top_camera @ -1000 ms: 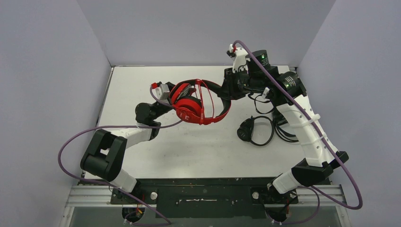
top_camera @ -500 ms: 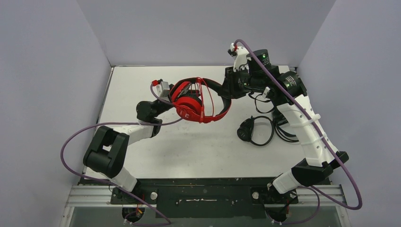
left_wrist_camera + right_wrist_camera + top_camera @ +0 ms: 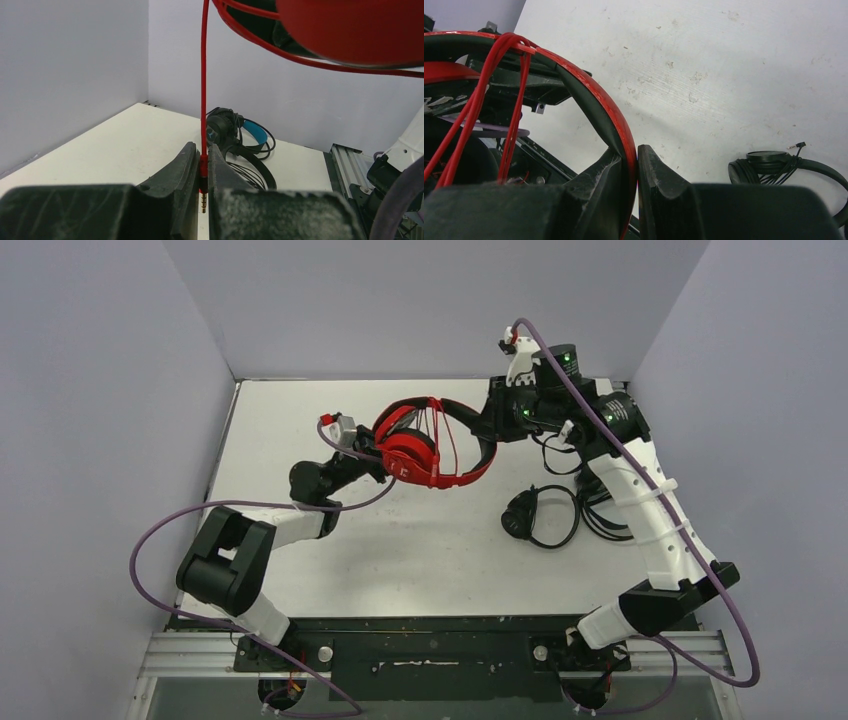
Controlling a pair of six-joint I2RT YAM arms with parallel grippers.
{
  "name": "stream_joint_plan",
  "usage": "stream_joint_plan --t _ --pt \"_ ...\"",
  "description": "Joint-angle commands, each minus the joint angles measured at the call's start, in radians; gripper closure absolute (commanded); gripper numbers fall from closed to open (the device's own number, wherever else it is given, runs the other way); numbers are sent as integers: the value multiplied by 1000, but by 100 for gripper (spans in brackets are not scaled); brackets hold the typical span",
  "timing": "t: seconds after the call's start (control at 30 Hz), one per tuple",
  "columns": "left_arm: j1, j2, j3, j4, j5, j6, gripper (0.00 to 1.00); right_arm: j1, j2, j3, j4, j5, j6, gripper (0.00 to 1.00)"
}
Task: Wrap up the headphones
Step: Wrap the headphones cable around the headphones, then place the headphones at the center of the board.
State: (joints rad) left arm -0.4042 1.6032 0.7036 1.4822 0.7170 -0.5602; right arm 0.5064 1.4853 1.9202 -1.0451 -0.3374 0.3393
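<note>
Both end effectors (image 3: 201, 161) (image 3: 630, 161) closed — red cord (image 3: 204, 75), headband (image 3: 596, 92)

Above the middle of the table (image 3: 400, 550), the raised headphones (image 3: 437, 447), with the left gripper (image 3: 378, 462) at their left and the right gripper (image 3: 487, 427) clamped on the headband at their right. Straight down from them, the cord (image 3: 204, 75), pinched between the left gripper's jaws, with the plug (image 3: 203, 201) just below. On the table to the right, a second pair (image 3: 522, 515); just right of it, partly under the right arm, a third pair (image 3: 592, 522).
</note>
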Motion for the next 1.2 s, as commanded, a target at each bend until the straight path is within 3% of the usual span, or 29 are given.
stream_joint_plan --t 0.0,0.33,0.63,0.9,1.17 --pt "-7 -23 -14 45 -39 -40 100 -37 -89 -52 177 -15 92 100" --pt "-65 -41 -53 -36 -116 -47 100 -87 -189 -201 328 67 216 100" --pt "-155 -67 -61 -171 -199 -35 100 -98 -265 -418 457 307 348 100" --pt "-199 -70 -69 -220 -275 -107 100 -99 -267 -561 573 486 379 100" --pt "-209 -31 -92 -255 -319 -187 100 -95 -208 -682 688 565 406 100"
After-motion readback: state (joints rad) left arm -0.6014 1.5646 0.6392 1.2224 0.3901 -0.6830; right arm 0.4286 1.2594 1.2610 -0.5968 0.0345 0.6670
